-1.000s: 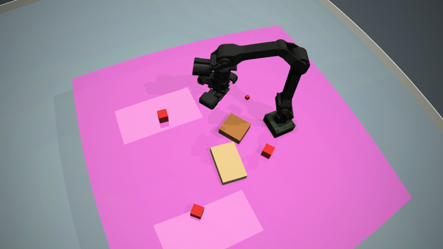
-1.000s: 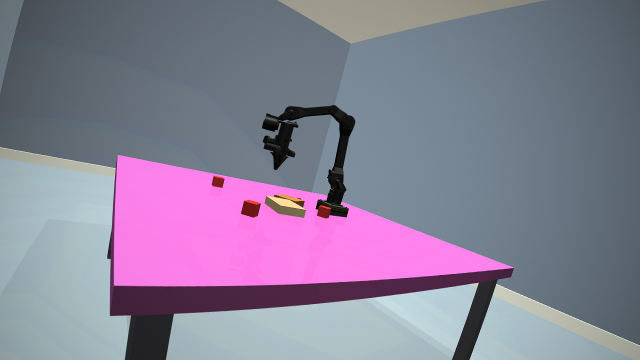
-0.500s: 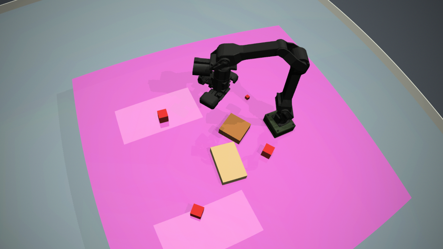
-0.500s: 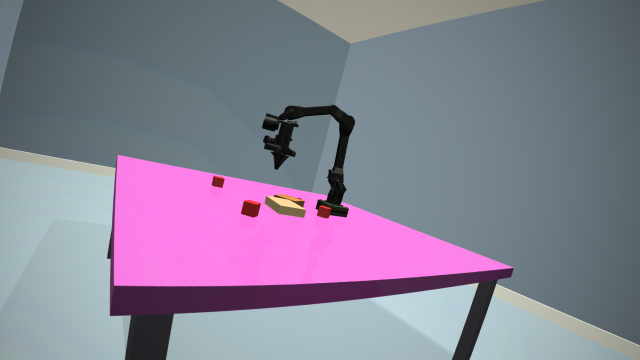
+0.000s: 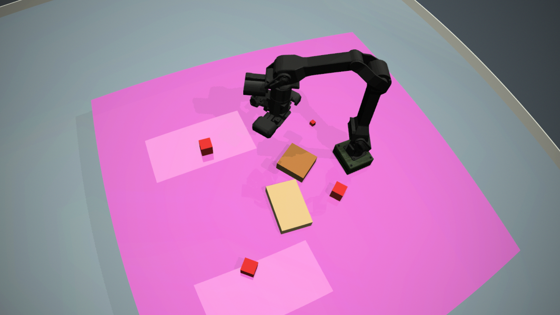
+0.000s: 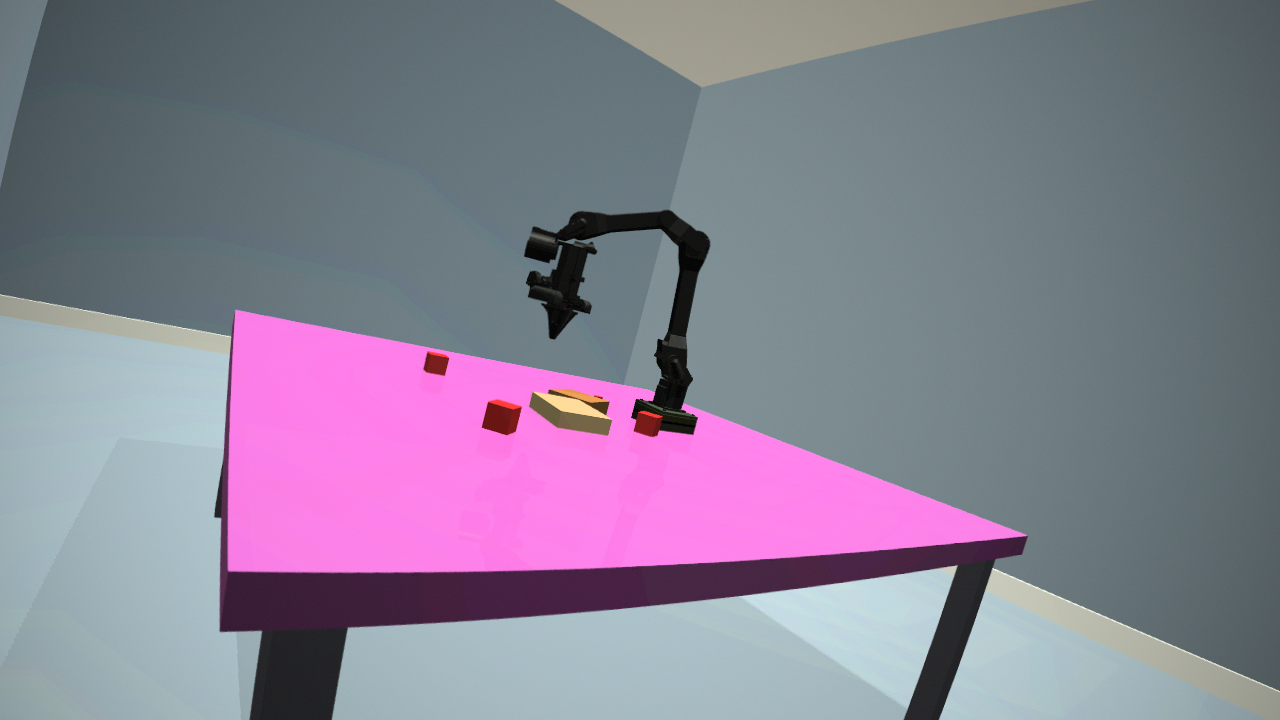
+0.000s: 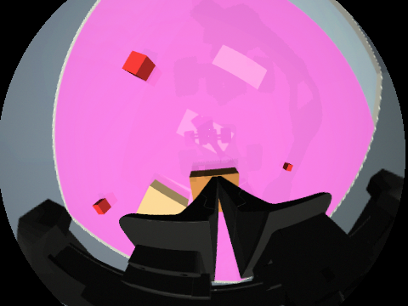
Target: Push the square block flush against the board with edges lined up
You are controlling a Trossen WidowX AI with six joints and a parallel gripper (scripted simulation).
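Observation:
The square brown block [image 5: 296, 160] [image 6: 577, 394] [image 7: 200, 189] lies flat on the pink table [image 5: 391, 195] [image 6: 447, 519]. The tan board [image 5: 288, 205] [image 6: 572, 413] [image 7: 159, 201] lies flat just in front of it. The block is turned at an angle to the board. One of its corners comes close to the board's near end, and I cannot tell if they touch. My gripper [image 5: 263, 127] [image 6: 553, 335] [image 7: 217, 180] is shut and empty. It hangs above the table, behind and to the left of the block.
Three red cubes [image 5: 205, 145] [image 5: 338, 190] [image 5: 249, 266] and one tiny red cube [image 5: 312, 122] stand on the table. Two pale rectangles [image 5: 176, 152] [image 5: 274, 285] are reflections of light on it. The arm's base [image 5: 352, 157] [image 6: 666, 416] stands right of the block.

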